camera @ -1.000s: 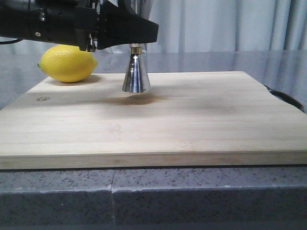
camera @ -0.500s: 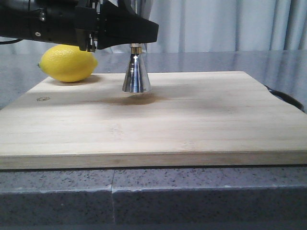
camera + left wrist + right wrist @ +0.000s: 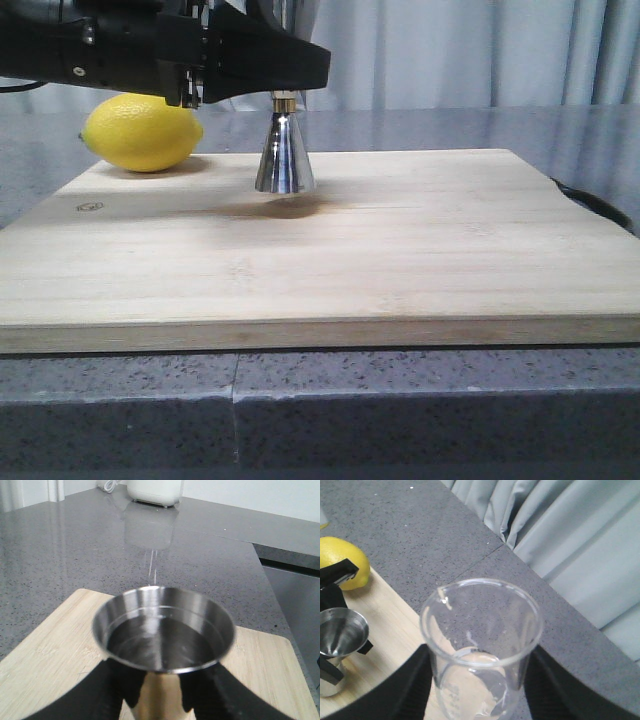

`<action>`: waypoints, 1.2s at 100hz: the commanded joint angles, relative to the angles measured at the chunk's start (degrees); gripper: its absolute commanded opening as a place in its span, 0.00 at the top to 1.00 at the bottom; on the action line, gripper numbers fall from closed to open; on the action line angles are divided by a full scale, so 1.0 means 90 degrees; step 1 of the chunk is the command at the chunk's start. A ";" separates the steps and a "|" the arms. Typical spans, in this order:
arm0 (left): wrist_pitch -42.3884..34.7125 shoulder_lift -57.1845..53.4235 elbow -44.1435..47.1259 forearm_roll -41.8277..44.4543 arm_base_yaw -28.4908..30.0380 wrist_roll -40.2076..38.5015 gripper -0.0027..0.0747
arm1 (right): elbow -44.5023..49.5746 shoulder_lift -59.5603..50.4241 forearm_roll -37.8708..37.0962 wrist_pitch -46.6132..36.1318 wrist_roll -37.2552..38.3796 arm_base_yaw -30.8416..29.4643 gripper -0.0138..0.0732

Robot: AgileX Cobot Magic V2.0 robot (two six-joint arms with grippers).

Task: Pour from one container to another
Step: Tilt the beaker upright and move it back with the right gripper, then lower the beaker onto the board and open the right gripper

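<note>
The left gripper (image 3: 160,695) is clamped on the tall shiny steel hourglass jigger (image 3: 163,630), lifted just off the pale wooden cutting board (image 3: 400,250). It looks to hold liquid already. The right gripper (image 3: 477,690) grips the small clear glass beaker (image 3: 481,645), upright and seemingly empty, so pouring appears done. The front view hides the beaker and the jigger's upper cup; a yellow lemon (image 3: 140,132) lies near.

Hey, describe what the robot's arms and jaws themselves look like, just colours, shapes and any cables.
The left arm is matte black and blocky, with angular housings, small screws and metal fittings on its side, and a thin black cable at the picture's left edge. The left gripper shows smooth, rounded black jaws. The right gripper has the same plain black jaws. No markings or labels are legible.
</note>
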 commanded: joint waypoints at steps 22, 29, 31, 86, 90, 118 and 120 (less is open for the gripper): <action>0.0648 -0.0250 -0.0179 -0.0543 -0.0065 -0.0053 0.66 | 0.2293 -0.1202 0.0216 -0.2889 0.1249 -0.0915 0.55; 0.0648 -0.0250 -0.0179 -0.0543 -0.0065 -0.0053 0.66 | 0.2896 -0.1319 0.0216 -0.3631 0.1600 -0.1055 0.55; 0.0648 -0.0250 -0.0179 -0.0543 -0.0065 -0.0053 0.66 | 0.3067 -0.1346 0.0220 -0.3860 0.1693 -0.1098 0.55; 0.0648 -0.0250 -0.0179 -0.0543 -0.0065 -0.0053 0.66 | 0.5709 -0.0769 0.0487 -0.7796 0.1976 -0.1976 0.55; 0.0648 -0.0250 -0.0179 -0.0543 -0.0065 -0.0053 0.66 | 0.5776 -0.0643 0.0487 -0.8009 0.1962 -0.2008 0.55; 0.0648 -0.0250 -0.0179 -0.0543 -0.0065 -0.0053 0.66 | 0.5789 0.0275 0.0487 -0.8655 0.1860 -0.2050 0.55; 0.0648 -0.0250 -0.0179 -0.0543 -0.0065 -0.0053 0.66 | 0.5789 0.0339 0.0487 -0.8731 0.1842 -0.2050 0.55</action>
